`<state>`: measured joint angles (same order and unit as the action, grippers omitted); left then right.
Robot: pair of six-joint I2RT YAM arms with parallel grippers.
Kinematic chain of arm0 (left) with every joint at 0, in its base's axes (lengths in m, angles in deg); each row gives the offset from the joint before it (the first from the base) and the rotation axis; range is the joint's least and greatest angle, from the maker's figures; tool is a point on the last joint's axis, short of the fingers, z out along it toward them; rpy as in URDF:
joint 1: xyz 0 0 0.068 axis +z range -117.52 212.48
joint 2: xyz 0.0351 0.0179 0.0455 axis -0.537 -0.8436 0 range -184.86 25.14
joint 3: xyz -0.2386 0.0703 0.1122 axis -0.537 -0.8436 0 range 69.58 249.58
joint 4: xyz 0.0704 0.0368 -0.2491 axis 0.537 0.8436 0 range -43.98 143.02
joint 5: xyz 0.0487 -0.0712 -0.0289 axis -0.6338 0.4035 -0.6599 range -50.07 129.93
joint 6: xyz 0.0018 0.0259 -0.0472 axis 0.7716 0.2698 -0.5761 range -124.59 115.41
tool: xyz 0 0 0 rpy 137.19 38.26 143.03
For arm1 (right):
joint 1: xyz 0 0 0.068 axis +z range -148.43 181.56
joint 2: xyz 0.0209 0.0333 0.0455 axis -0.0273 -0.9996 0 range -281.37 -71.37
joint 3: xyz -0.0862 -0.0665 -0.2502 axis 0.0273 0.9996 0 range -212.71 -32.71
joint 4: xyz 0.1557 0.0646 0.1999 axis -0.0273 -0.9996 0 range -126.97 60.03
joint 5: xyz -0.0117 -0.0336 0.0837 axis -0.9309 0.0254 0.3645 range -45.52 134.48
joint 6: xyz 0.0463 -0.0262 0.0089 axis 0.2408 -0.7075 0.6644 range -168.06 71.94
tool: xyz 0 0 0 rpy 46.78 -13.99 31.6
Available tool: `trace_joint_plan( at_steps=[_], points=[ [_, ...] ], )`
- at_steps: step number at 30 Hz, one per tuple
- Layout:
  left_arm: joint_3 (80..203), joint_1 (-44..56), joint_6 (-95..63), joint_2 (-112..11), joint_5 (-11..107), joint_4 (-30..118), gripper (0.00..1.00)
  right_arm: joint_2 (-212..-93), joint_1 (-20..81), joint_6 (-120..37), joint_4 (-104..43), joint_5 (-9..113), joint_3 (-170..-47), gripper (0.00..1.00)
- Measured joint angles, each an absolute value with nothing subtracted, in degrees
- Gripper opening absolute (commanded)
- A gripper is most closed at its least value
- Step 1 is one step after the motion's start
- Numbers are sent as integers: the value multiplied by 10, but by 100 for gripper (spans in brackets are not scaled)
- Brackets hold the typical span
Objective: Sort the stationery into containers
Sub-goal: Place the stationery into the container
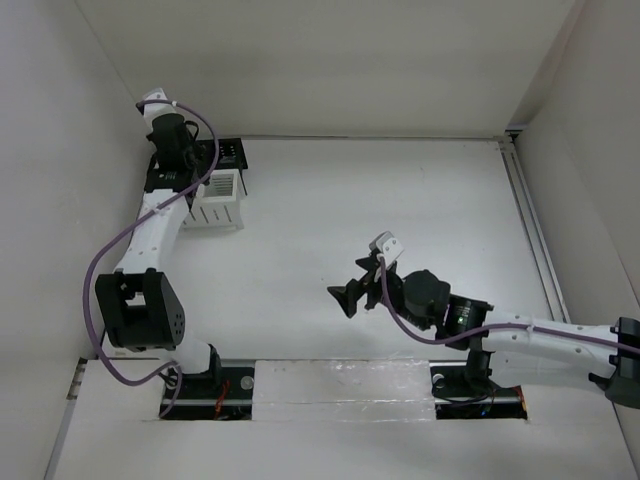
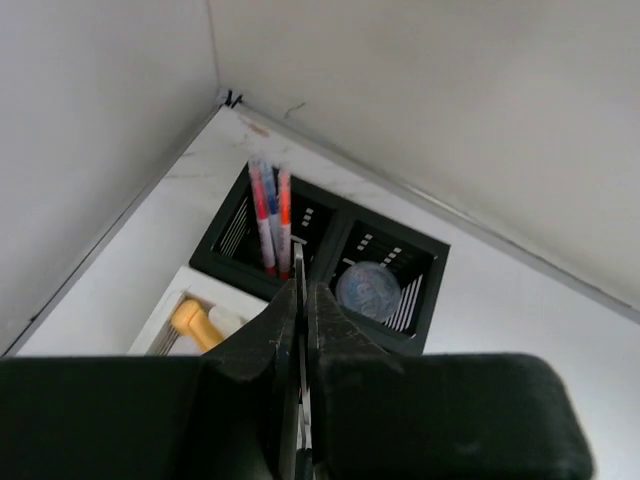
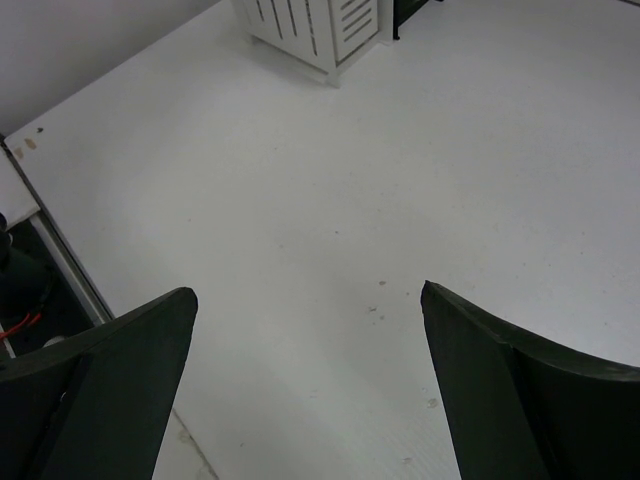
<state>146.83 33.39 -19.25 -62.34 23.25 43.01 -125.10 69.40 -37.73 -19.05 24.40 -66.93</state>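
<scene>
Pens [image 2: 270, 225]: thin, orange-red with blue bands; a few are stood together, nearly upright, in the left cell of the black holder as seen from the left wrist.
Tub [image 2: 367, 290]: small, round, purplish and clear; it is laid in the right cell of the same holder, just beside the pens' cell and parted from it by a divider.
Marker [image 2: 193, 320]: stubby and yellow-orange; it is seen lying inside the white organizer, partly hidden by the left fingers.
Black holder [image 2: 390, 222]: perforated mesh, several cells; it is set in the far left corner of the table, close to both walls.
White organizer [image 1: 218, 200]: slatted box; it is placed just in front of the black holder, on its near side. Whether the two touch cannot be told.
Left gripper [image 2: 300, 295]: its fingers are pressed together. It is held above the near edge of the black holder, at the end of the left arm stretched toward the far left corner.
Right gripper [image 3: 305, 295]: its fingers are spread wide and it is held over bare table, well apart from both containers.
Table [image 3: 330, 200]: white and flat, marked by a few small specks under the right gripper.
</scene>
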Motion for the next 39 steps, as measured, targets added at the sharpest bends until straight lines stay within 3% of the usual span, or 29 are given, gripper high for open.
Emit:
trace_joint_plan(
  at_steps=[11,23,39],
  points=[
    [1468,316,-226,-663,151,388,0,-1284,694,-377,-190,248,-668,100],
    [1510,268,-357,-725,-6,493,0,-1314,694,-377,-188,249,-668,100],
    [1515,258,-370,-747,-57,495,0,-1315,694,-378,-187,255,-668,100]
  ],
)
